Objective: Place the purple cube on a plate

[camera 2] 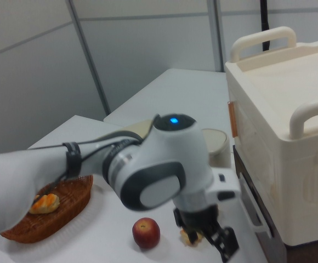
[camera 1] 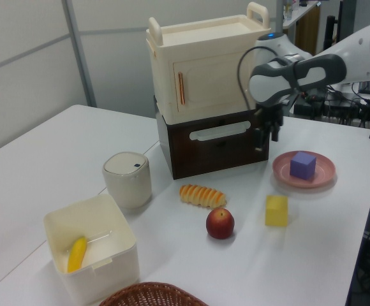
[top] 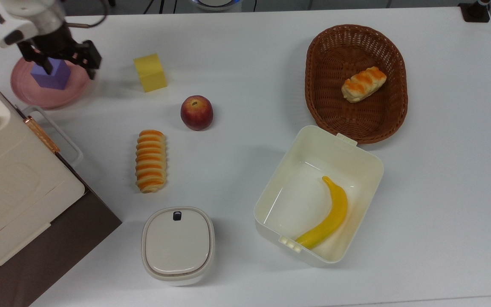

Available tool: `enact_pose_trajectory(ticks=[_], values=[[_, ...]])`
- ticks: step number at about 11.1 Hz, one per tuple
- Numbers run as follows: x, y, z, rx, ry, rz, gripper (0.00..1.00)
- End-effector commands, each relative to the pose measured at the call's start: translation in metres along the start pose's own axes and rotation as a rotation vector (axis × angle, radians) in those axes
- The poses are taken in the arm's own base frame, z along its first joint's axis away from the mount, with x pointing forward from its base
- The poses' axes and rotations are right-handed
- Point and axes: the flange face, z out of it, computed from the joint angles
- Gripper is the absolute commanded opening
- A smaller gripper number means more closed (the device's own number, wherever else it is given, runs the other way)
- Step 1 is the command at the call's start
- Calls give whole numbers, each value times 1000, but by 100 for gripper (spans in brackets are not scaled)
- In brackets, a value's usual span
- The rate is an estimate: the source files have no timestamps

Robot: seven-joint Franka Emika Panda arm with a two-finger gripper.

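Clutter around the red apple [top: 196, 112]

In the top view, a yellow cube [top: 150, 72] sits up-left of it, striped bread [top: 151, 160] down-left, a wicker basket [top: 392, 111] and banana tub [top: 358, 160] to its right.

you have the cube [top: 51, 75] sitting on the plate [top: 28, 94] at the top view's far left, with the gripper [top: 67, 59] above the plate's right edge, clear of the cube. just right of the plate in the top view stands the block [top: 150, 72], then the apple [top: 196, 112] lower right of it, and the bread [top: 150, 160] below the block. the basket [top: 326, 106] lies at the top view's upper right with a bun [top: 363, 83] in it; the box [top: 279, 187] below it holds a banana [top: 328, 214]. the jar [top: 177, 245] stands left of the box, the cabinet [top: 11, 192] at the left edge.
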Motion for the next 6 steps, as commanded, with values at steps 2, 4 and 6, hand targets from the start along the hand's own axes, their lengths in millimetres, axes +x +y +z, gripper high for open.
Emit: enact_pose_trajectory(ticks=[2, 4, 6], values=[[26, -116, -68, -14, 49, 82, 100], [26, -177, -116, -9, 57, 64, 100], [15, -226, -154, -8, 56, 66, 100]])
